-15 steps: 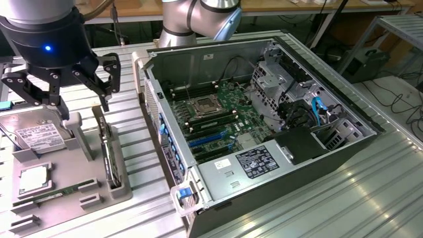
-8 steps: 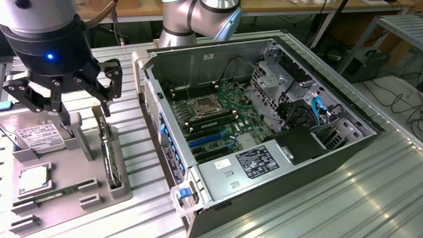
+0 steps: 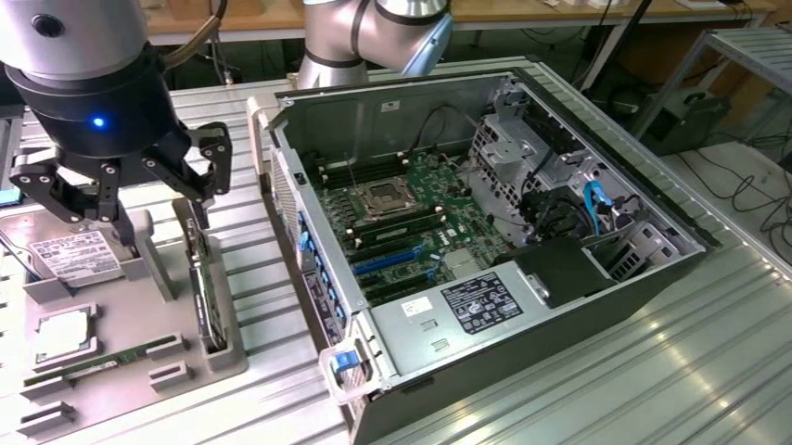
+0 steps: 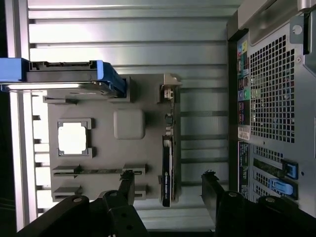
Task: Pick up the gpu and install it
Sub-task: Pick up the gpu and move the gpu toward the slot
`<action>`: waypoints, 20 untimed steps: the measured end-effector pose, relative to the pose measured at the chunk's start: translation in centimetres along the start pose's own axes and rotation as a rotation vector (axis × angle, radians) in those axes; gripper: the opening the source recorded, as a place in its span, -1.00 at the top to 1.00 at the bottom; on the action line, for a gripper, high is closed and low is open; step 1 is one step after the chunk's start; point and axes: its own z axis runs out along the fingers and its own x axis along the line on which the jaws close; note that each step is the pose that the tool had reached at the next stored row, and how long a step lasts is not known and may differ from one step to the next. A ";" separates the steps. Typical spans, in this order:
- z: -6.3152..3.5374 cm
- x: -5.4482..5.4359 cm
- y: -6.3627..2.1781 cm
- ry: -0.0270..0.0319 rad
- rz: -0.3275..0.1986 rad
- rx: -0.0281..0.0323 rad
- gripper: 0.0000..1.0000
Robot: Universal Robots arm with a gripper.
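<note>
The gpu [image 3: 208, 297] stands on edge in a slot of the grey holder tray [image 3: 130, 320], a thin dark card seen edge-on. My gripper [image 3: 159, 218] hangs open just above the card's far end and holds nothing. In the wrist view the gpu [image 4: 167, 165] runs as a narrow dark strip, and the gripper [image 4: 168, 181] has one black finger on each side of it, well apart from it. The open computer case [image 3: 495, 232] with its green motherboard [image 3: 415, 227] lies to the exterior view's right of the tray.
On the tray [image 4: 103, 148] sit a silver hard drive [image 3: 74, 255], a square processor [image 3: 62, 336] and a green memory stick [image 3: 106, 363]. The hard drive [image 4: 64, 79] sits in a blue frame. The case's perforated rear panel [image 4: 274, 98] is close beside the tray. Ribbed metal table [image 3: 693, 371].
</note>
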 end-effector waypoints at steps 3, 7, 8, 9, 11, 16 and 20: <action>0.21 0.0 -0.21 0.0000 -0.001 -0.0001 -0.33; 0.47 0.0 -0.47 0.0002 -0.002 0.0001 -0.33; 0.53 0.0 -0.56 0.0004 -0.002 0.0002 -0.33; 0.60 0.0 -0.66 0.0002 -0.003 0.0001 -0.33; 0.74 0.0 -0.87 0.0002 -0.003 -0.0001 -0.33; 1.15 0.0 -1.38 0.0002 -0.005 -0.0001 -0.33; 1.40 0.0 -1.64 0.0002 -0.006 -0.0002 -0.33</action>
